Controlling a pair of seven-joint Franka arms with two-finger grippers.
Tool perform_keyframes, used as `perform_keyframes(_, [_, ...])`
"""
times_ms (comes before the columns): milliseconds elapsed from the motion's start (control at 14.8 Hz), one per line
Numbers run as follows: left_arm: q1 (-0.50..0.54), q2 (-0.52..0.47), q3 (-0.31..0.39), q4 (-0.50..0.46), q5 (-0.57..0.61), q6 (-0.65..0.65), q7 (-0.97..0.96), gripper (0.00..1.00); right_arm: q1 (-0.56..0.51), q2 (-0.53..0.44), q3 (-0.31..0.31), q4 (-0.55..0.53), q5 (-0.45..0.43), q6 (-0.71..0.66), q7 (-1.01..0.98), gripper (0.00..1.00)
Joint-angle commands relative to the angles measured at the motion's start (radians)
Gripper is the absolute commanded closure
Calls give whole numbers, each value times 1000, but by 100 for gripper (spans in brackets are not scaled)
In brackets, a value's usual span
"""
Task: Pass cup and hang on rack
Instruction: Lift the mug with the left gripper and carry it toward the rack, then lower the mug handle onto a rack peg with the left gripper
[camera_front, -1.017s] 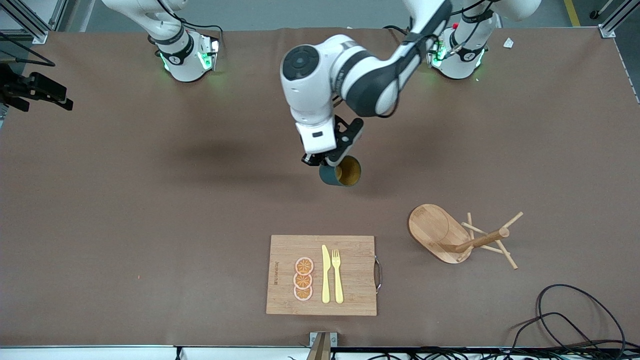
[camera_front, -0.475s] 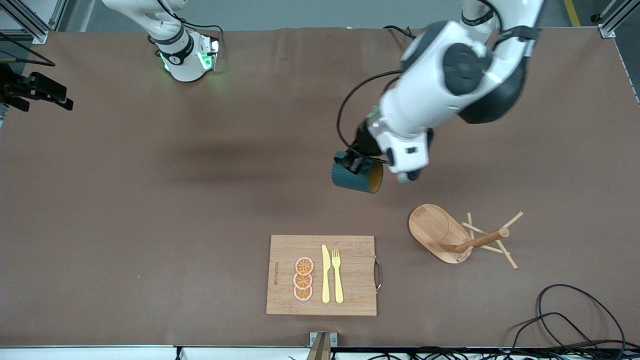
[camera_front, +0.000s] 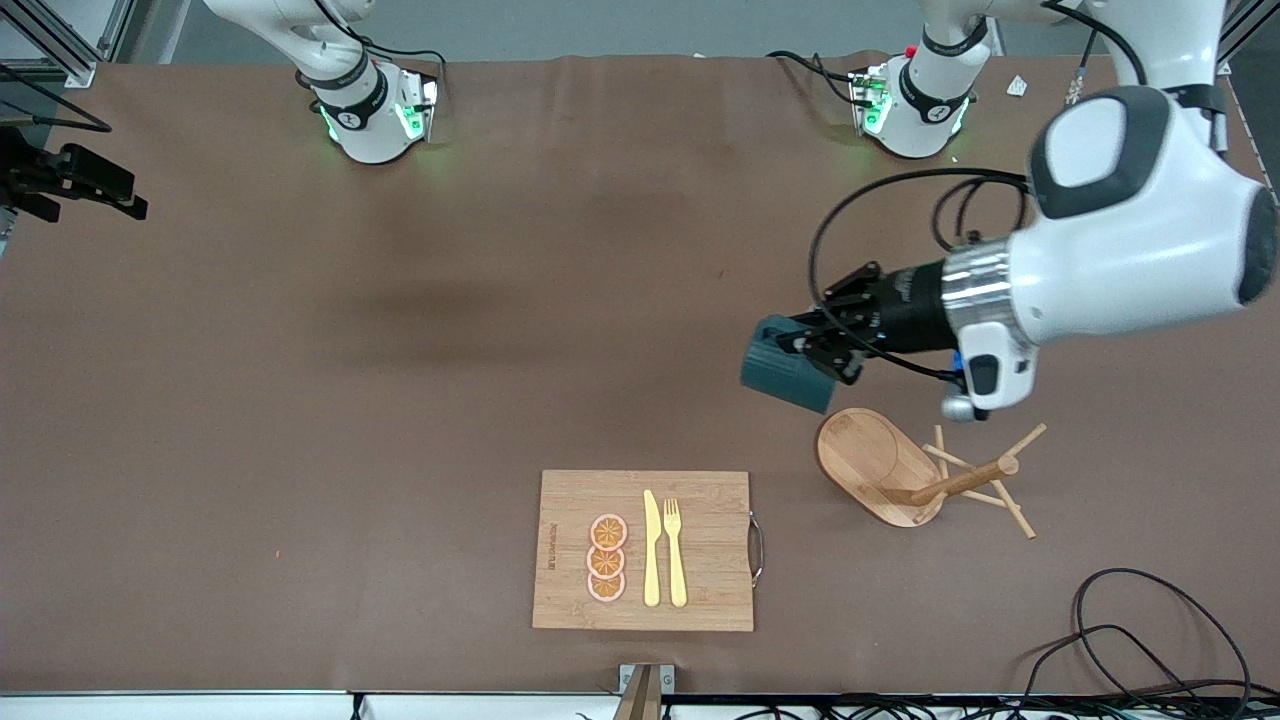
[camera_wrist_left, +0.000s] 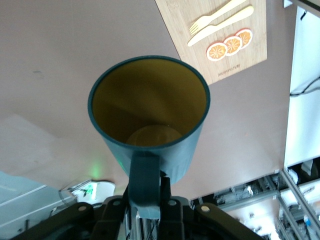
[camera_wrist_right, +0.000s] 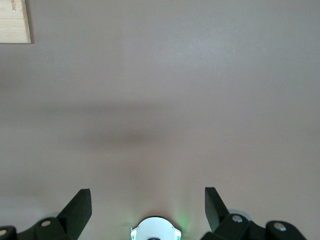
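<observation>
**Cup in the air beside the rack**

Above the brown worktop (camera_front: 300, 400), my left hand (camera_front: 805, 345) grips the handle of the ribbed dark teal cup (camera_front: 787, 374), tilted, just beside the oval base of the light wooden peg rack (camera_front: 880, 465). My right hand (camera_wrist_right: 148, 202) waits with fingers apart.

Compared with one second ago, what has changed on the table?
The left gripper, shut on the cup, carried it from over mid-table toward the left arm's end, now beside the rack. The right gripper waits open. Rack and board stayed put.
</observation>
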Motion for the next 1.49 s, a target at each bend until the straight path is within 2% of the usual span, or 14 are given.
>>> perform_keyframes(0, [105, -4, -8, -26, -120, -104, 133, 98, -9, -9, 6, -12, 0, -5, -13, 0])
perform_keyframes(203, [199, 20, -6, -66, -212, -179, 265, 98, -7, -9, 7, -13, 0, -5, -13, 0])
perform_keyframes(542, [257, 46, -6, -161, -285, -192, 443, 98, -7, -9, 7, -15, 0, -11, -13, 0])
perform_keyframes(949, [339, 163, -6, -161, -315, -235, 645, 98, -7, -9, 7, -16, 0, -13, -13, 0])
perform_keyframes(1424, [395, 218, -6, -152, -321, -235, 705, 97, -7, -9, 7, -21, 0, -14, -13, 0])
